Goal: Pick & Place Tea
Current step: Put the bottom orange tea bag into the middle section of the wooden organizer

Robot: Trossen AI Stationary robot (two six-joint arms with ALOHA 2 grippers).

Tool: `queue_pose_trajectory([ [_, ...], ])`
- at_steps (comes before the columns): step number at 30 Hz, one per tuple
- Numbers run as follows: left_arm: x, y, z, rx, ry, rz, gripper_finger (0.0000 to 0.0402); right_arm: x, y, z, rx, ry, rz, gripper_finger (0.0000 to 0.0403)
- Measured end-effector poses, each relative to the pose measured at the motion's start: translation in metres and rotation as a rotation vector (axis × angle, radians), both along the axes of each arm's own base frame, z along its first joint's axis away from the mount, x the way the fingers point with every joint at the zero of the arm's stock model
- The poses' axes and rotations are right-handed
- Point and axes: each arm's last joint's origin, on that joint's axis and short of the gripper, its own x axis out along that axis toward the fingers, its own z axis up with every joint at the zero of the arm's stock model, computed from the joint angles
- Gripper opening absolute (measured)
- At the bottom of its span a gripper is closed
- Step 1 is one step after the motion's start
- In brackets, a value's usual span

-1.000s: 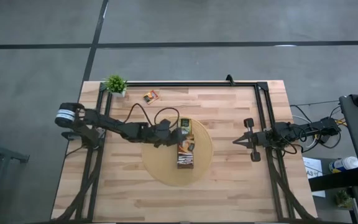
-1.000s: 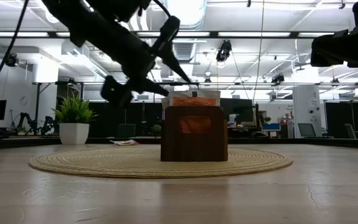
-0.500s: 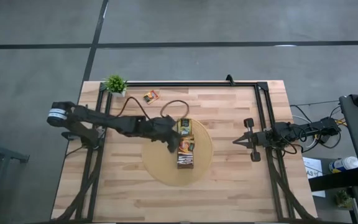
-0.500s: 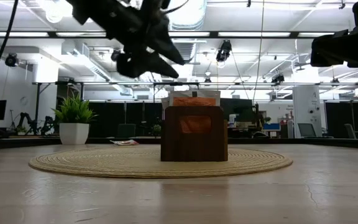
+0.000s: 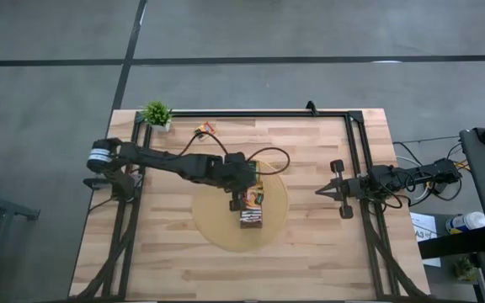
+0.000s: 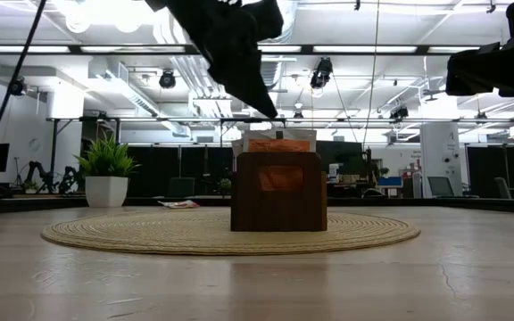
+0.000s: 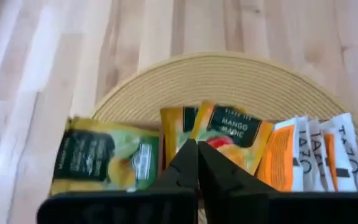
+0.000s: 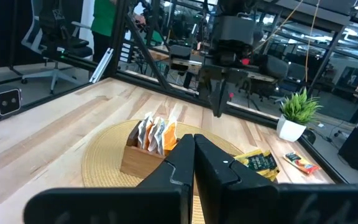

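Now over the brown box (image 5: 250,215): left gripper (image 5: 241,199), swung inward, fingers pressed together, empty.
Orange square tea sachets standing upright, yellow and green-yellow ones face up, labelled.

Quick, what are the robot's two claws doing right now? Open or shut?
Left gripper: shut, empty, above the tea sachets in the box.
Right gripper: shut, empty, waiting at the table's right side.

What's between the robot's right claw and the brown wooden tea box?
High view: just round woven straw mat and bare light wooden table between right gripper and brown wooden box.
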Motion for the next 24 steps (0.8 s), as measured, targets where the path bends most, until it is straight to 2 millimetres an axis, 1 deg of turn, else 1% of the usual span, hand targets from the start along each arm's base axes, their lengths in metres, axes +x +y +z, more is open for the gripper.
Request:
queue_pose_trajectory([
  [2,0.003,-0.001,0.001,-0.002,-0.001,-0.026,0.0002,0.000,0.000,0.000,0.000,0.000,0.000,0.0009],
  [6,0.007,-0.004,-0.002,-0.070,0.010,-0.090,0.0001,0.000,0.000,0.000,0.000,0.000,0.000,0.0008],
  [9,0.009,-0.006,-0.011,-0.103,0.038,-0.117,0.0000,0.000,0.000,0.000,0.000,0.000,0.000,0.0008],
  [12,0.013,-0.007,-0.024,-0.121,0.077,-0.125,0.0000,0.000,0.000,0.000,0.000,0.000,0.000,0.0008],
  [19,0.026,-0.005,-0.046,-0.123,0.140,-0.119,0.0000,0.000,0.000,0.000,0.000,0.000,0.000,0.0009],
  [24,0.028,0.004,-0.046,-0.062,0.135,-0.056,0.0000,0.000,0.000,0.000,0.000,0.000,0.000,0.0009],
])
